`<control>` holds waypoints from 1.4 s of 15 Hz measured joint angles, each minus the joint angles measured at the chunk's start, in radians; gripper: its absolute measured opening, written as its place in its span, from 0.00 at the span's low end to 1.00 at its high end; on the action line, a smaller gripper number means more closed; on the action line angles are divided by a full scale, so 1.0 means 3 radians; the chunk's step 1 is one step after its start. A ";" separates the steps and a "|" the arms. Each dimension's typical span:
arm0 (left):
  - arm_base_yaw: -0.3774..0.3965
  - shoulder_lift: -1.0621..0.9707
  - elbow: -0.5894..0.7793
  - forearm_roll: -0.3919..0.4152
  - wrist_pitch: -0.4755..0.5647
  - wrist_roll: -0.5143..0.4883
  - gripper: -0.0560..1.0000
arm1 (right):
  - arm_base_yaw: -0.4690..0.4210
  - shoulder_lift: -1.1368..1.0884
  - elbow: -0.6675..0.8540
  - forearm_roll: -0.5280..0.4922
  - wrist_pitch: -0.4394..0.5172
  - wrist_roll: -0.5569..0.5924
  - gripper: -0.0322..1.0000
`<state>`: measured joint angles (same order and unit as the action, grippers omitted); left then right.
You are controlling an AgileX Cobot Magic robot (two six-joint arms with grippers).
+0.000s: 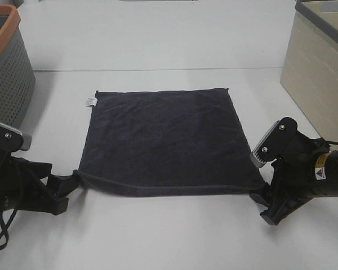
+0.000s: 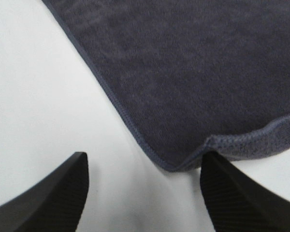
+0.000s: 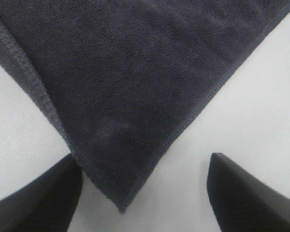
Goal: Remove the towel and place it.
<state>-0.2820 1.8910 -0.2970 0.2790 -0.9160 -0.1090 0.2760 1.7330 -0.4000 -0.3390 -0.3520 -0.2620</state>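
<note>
The dark navy towel [image 1: 163, 140] lies spread flat on the white table, with its small white tag [image 1: 91, 102] at the far left corner. My left gripper [image 1: 62, 194] sits low at the towel's near left corner. In the left wrist view that gripper [image 2: 145, 193] is open, and the towel's [image 2: 193, 72] slightly curled corner rests against one finger [image 2: 241, 198]. My right gripper [image 1: 267, 205] is at the near right corner. The right wrist view shows the right gripper [image 3: 145, 193] open too, with the towel's [image 3: 135, 72] corner lying loose between the fingers [image 3: 43, 198].
A grey perforated basket with an orange rim [image 1: 5, 67] stands at the far left. A beige bin with a grey rim [image 1: 321, 73] stands at the far right. Bare white table [image 1: 169, 236] lies in front of the towel.
</note>
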 joint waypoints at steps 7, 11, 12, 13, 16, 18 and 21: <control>0.0000 -0.0083 -0.0010 0.0183 0.0643 -0.0510 0.66 | 0.0000 -0.0010 0.0000 0.0000 0.0093 0.0220 0.75; 0.0010 -0.0737 -0.0040 0.0163 0.1577 -0.0640 0.66 | 0.0000 -0.0317 0.0007 0.0000 0.0460 0.0440 0.74; 0.0010 -0.0930 -0.0097 0.0150 0.1707 -0.0677 0.66 | 0.0000 -0.0473 0.0007 0.0013 0.0503 0.0443 0.74; 0.0010 -0.1080 -0.0197 0.0147 0.1853 -0.0707 0.66 | 0.0000 -0.0627 0.0010 0.0070 0.0540 0.0443 0.74; 0.0010 -0.1307 -0.0710 0.0140 0.2610 -0.0830 0.66 | 0.0000 -0.0990 0.0013 0.0413 0.0643 0.0580 0.73; 0.0010 -0.1313 -0.1177 0.0140 0.3177 -0.0850 0.66 | 0.0000 -0.1130 0.0010 0.0583 0.0657 0.0590 0.73; 0.0010 -0.1317 -0.1870 0.0067 0.3707 -0.0790 0.66 | 0.0000 -0.1150 -0.0367 0.0983 0.1270 0.0607 0.73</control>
<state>-0.2790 1.4960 -0.8580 0.2990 0.1960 -0.3460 0.2760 1.3880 -0.5100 -0.0440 0.0290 -0.0800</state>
